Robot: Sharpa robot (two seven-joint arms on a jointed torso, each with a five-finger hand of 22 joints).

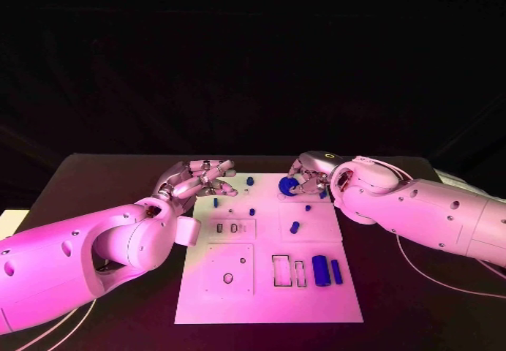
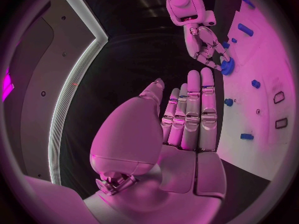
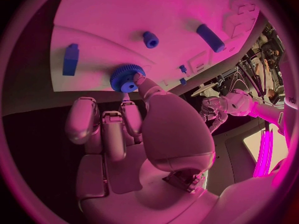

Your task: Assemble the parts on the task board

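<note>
While the black table [image 1: 105,175] carries the white task board [image 1: 269,292], we see the left hand [image 1: 197,179] beside its far-left edge, fingers straight, holding nothing; the right hand [image 1: 307,175] grips the blue gear [image 1: 288,186] at the board's far end.

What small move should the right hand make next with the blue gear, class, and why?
Probably carry it left to the blue peg: the right hand already holds the blue gear at the far edge of the task board, while the left hand hovers open.
</note>
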